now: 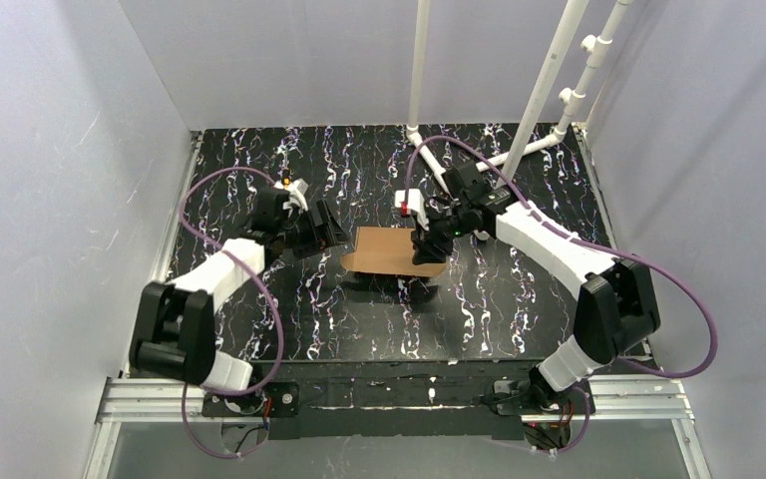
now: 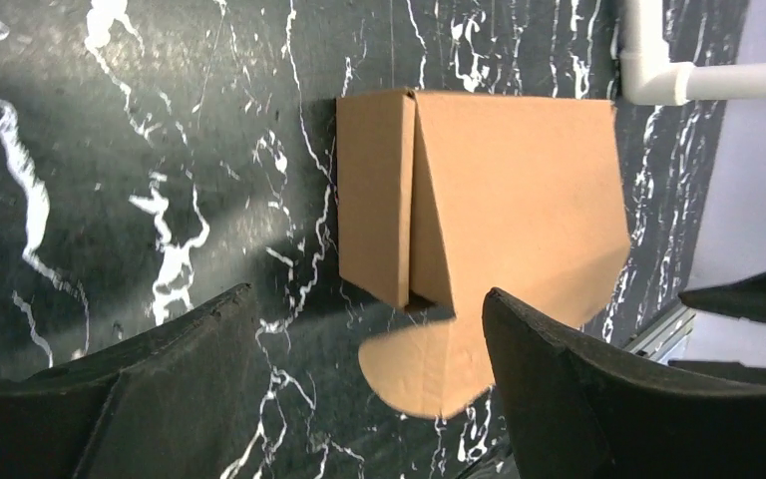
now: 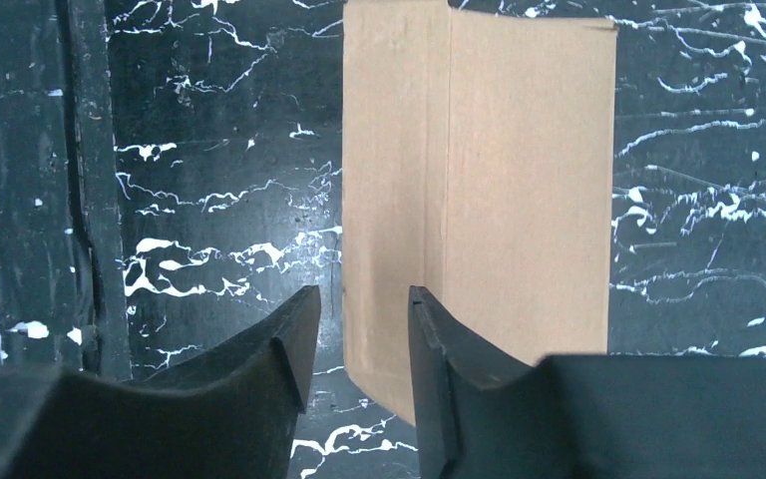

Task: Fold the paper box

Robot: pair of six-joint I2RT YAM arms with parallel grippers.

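Note:
The paper box (image 1: 391, 251) is brown cardboard, partly folded, in the middle of the table. My right gripper (image 1: 425, 255) is at its right end. In the right wrist view the fingers (image 3: 289, 339) stand narrowly apart around the box's near edge (image 3: 384, 299); the right finger overlaps the cardboard and a gap shows beside the left finger. My left gripper (image 1: 331, 232) is open and empty just left of the box. In the left wrist view the box (image 2: 499, 200) lies beyond the fingers (image 2: 539, 349), with a rounded tab (image 2: 419, 369) sticking out toward them.
White pipe posts (image 1: 549, 80) rise from the table's far right, with a foot (image 1: 534, 148) behind the right arm. Grey walls close in on the left, back and right. A metal rail (image 1: 389, 399) runs along the near edge.

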